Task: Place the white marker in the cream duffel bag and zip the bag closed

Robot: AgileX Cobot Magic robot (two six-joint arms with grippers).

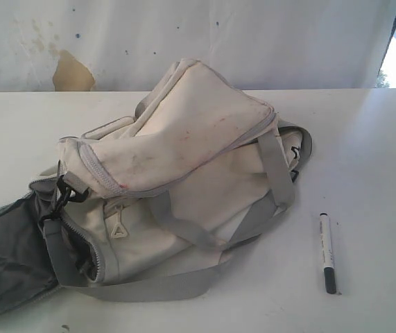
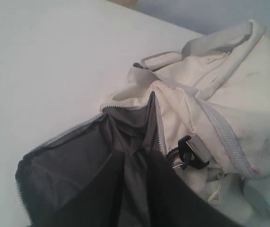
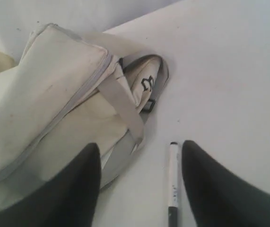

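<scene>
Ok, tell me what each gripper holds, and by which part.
Right gripper: nothing, fingers open above the white marker on the table. Left gripper: nothing.

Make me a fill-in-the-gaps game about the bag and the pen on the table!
The white marker has a ___ cap. It lies on the table, not ___ the cream duffel bag. The bag's open end shows dark ___ lining. The right fingers stand ___, with the marker between them.
Missing words: black; inside; grey; open.

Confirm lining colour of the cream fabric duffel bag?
Dark grey fabric lining, clearest in left wrist view.
</scene>
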